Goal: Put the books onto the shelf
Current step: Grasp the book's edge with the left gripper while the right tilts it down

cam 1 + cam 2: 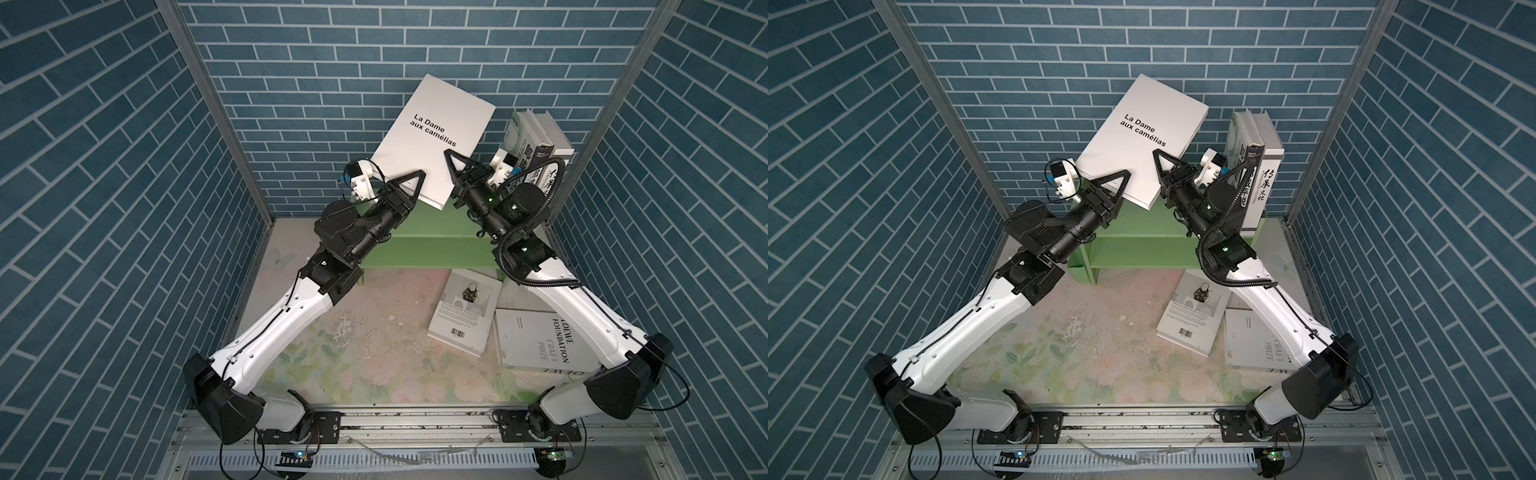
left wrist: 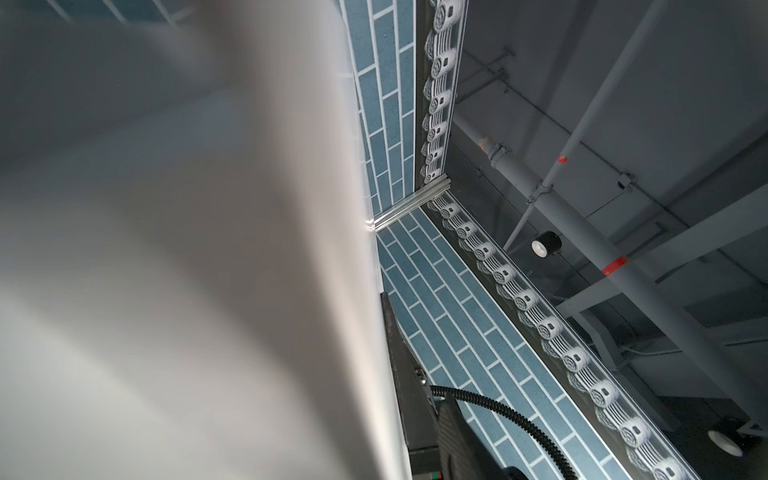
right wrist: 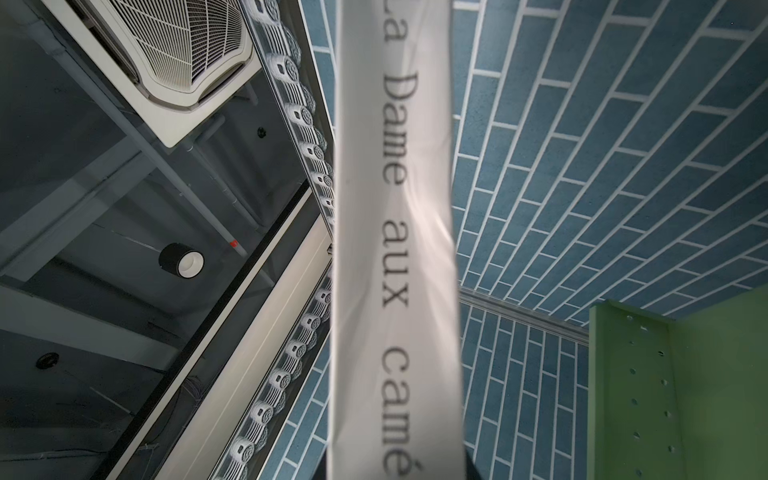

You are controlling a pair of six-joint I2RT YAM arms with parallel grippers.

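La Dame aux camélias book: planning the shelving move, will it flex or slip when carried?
Likely stiff: the white book looks flat though the right gripper pinches only its spine. Its wrinkled, shiny wrap may be slippery. Tilted above the green shelf, it might pivot.

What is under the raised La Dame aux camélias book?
The green shelf: a strip of its top shows just below the book. The book itself hides the rest beneath, so anything there cannot be seen.
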